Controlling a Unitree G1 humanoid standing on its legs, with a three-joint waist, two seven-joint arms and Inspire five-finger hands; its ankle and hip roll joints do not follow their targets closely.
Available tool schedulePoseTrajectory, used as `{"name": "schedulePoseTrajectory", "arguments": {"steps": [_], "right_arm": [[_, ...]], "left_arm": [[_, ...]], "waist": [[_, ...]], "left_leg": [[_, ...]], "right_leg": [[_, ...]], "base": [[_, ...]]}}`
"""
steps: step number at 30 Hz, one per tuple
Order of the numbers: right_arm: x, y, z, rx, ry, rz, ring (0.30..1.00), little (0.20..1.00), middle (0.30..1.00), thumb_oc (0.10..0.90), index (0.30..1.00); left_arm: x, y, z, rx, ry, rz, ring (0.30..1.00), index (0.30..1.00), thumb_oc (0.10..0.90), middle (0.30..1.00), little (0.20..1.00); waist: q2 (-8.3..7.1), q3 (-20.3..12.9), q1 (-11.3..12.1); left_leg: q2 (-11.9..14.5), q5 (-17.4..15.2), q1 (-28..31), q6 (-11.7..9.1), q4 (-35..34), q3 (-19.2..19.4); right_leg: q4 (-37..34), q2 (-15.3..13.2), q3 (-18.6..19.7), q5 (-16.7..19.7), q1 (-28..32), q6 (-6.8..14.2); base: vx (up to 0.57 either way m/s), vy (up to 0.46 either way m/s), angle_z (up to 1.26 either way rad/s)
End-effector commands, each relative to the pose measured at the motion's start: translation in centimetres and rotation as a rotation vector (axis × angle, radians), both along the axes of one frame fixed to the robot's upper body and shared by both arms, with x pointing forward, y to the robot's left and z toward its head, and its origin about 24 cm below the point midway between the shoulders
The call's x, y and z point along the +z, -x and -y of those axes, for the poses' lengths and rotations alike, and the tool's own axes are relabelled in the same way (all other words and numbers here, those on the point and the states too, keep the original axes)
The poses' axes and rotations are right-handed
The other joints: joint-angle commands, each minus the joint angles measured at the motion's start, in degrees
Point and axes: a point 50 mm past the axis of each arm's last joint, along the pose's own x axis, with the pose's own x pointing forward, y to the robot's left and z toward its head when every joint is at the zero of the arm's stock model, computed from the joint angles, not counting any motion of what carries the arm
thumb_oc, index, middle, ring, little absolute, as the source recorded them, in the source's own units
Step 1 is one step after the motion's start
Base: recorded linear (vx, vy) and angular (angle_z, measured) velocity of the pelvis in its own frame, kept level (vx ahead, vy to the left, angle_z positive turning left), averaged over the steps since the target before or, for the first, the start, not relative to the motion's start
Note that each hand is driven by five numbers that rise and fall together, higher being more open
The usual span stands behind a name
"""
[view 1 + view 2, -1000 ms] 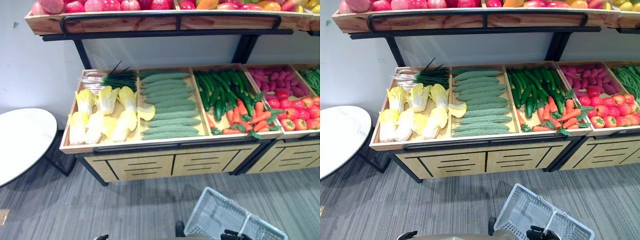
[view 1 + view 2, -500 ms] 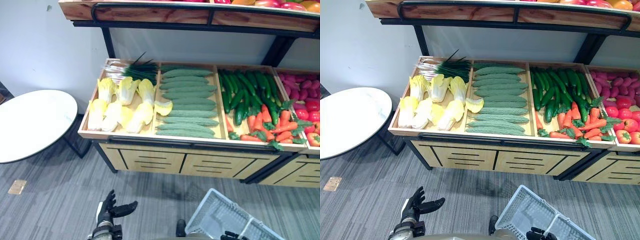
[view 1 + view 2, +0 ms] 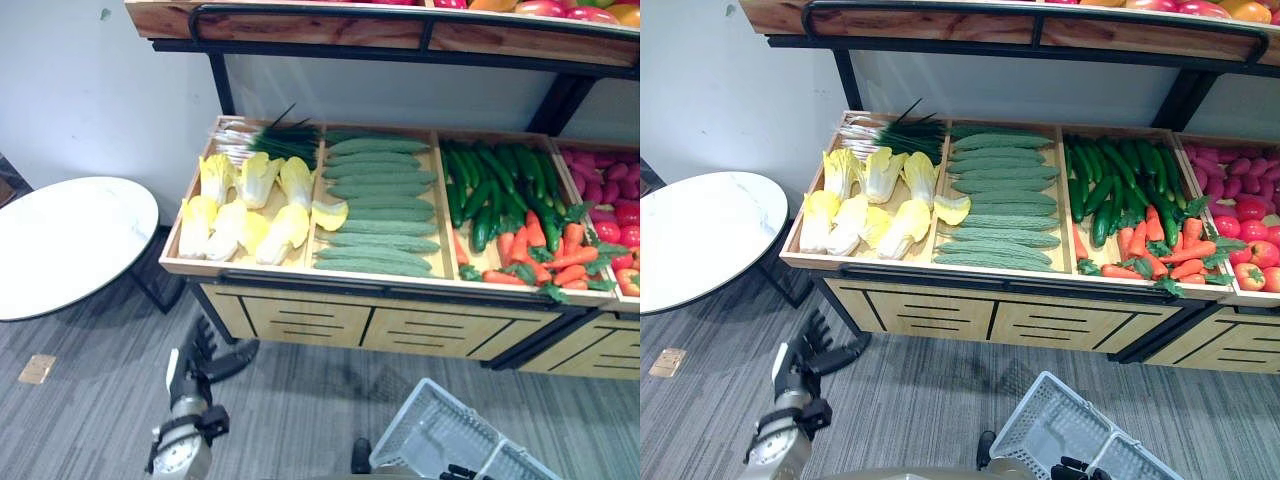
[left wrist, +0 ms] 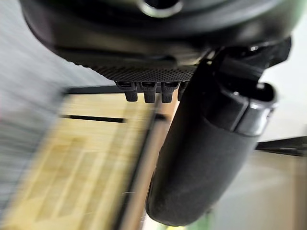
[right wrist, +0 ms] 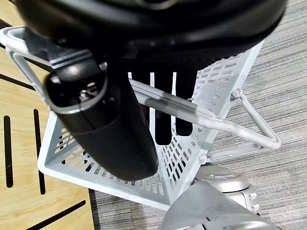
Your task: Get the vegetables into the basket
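Left eye view: left hand (image 3: 205,357) is hanging low in front of the produce stand (image 3: 330,322), fingers spread straight, holding nothing.
Direction to the vegetables: they are lying above and ahead of that hand, in the stand's lower tray; the yellow cabbages (image 3: 240,205) at the tray's left end are sitting almost straight over it, the ridged green gourds (image 3: 378,205) one compartment to the right.
Long axis: the gourds are lying crosswise, parallel to the tray's front edge; the cabbages are pointing roughly front to back, slightly fanned.
Further along the tray: dark cucumbers (image 3: 495,185) and carrots (image 3: 540,255) are filling the next compartment, nearer the stand's right end.
Nearer hand: the left one, I'd judge; it is free and close under the tray's front left corner.
Right wrist view: right hand (image 5: 115,120) is curling round the handle of the white basket (image 5: 72,158), carrying it low over the grey floor.
Basket contents: no vegetable is showing inside it yet.
Side table: a round white table (image 3: 60,245) is standing left of the stand.
Writing: no label or print that I can read.
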Motion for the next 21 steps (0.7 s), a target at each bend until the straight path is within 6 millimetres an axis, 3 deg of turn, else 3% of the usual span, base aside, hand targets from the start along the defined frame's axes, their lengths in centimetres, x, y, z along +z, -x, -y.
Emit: {"name": "schedulePoseTrajectory", "arguments": {"steps": [1,2,8,12,21], "right_arm": [[0.0,1.3,0.5,0.012,0.013,-0.061,0.3,0.3,0.3,0.4,0.3],[0.0,1.5,0.8,0.004,0.022,-0.068,0.3,0.3,0.3,0.4,0.3],[0.4,1.5,2.0,-0.007,0.05,-0.079,0.3,0.3,0.3,0.4,0.3],[1.2,1.8,4.5,-0.05,0.104,-0.091,0.3,0.3,0.3,0.4,0.3],[2.9,2.0,8.2,-0.091,0.189,-0.095,0.3,0.3,0.3,0.4,0.3]], "left_arm": [[5.8,-1.9,-1.1,0.02,-0.139,0.295,1.0,1.0,0.9,1.0,1.0],[6.8,-2.7,-1.0,0.014,-0.181,0.336,1.0,1.0,0.9,1.0,1.0],[8.5,-5.2,-0.9,0.002,-0.265,0.381,1.0,1.0,0.9,1.0,1.0],[9.7,-7.6,-1.1,-0.015,-0.364,0.387,1.0,1.0,0.9,1.0,1.0],[9.6,-11.0,-1.9,0.004,-0.402,0.303,1.0,1.0,0.9,1.0,1.0]], "waist": [[-1.25,-0.22,-0.29],[-1.3,-0.45,-0.6],[-1.32,-1.06,-1.58],[-1.35,-1.52,-2.81],[-1.24,-2.09,-5.06]], "left_leg": [[-0.8,0.62,-3.74,-1.65,-1.52,1.23],[-0.73,0.3,-3.37,-1.6,-1.52,1.61],[-0.67,-0.11,-2.72,-1.67,-1.52,2.64],[-0.65,-0.49,-2.37,-1.69,-1.52,3.51],[-0.5,-0.79,-2.52,-1.75,-1.52,5.15]], "right_leg": [[0.4,-1.15,-0.54,-11.89,8.06,3.29],[0.4,-1.11,0.05,-11.92,8.15,3.32],[0.4,-1.08,1.17,-11.78,8.38,3.48],[0.4,-1.03,2.42,-11.44,8.12,3.74],[0.4,-0.9,4.24,-10.92,7.05,4.24]], "base": [[0.02,0.009,-0.06],[0.03,0.012,-0.07],[0.03,0.011,-0.12],[0.02,0.017,-0.08],[0.03,0.013,-0.14]]}}
